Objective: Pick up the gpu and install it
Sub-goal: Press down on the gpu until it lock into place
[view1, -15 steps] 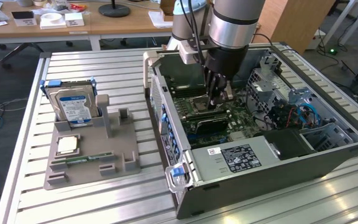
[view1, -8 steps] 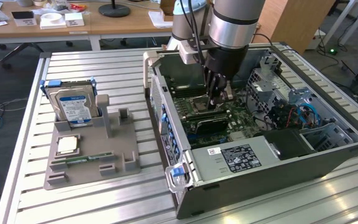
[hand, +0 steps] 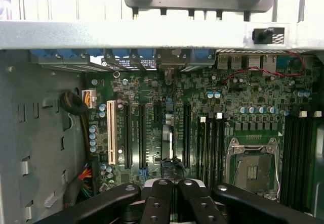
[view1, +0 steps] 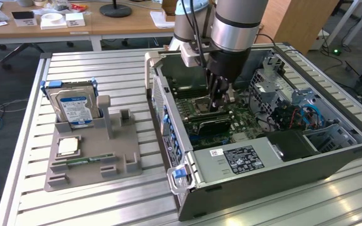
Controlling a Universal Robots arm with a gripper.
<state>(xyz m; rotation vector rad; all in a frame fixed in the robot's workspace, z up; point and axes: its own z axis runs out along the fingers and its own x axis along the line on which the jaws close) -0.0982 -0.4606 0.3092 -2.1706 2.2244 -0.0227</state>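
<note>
Directly below the hand [view1: 218,107], deep inside the open case [view1: 282,165], stands the gpu [view1: 209,125], on its edge over the board [hand: 243,97]. Closed tight, the hand, with fingers pressed together above the top edge of the card. Seen in the wrist view as a thin green line, the gpu [hand: 168,143], running straight away from the hand [hand: 172,184] toward the back wall of the case, between the long black slots [hand: 126,133] to one side and the memory slots to the other. Hard to tell whether already seated in its slot or only resting at the mouth of it.

Judged as the install step: picking up done, card brought to its place, grip already released.

For the next move, probably needed: card kept upright and in line with the slot, pressure straight down and even along its length, metal end matched to the opening at the back wall. Risk of bending the card if tilted.

Far to the side of the hand, on the desk [view1: 105,197], a grey holder [view1: 93,165] with a hard drive [view1: 74,106], untouched.
</note>
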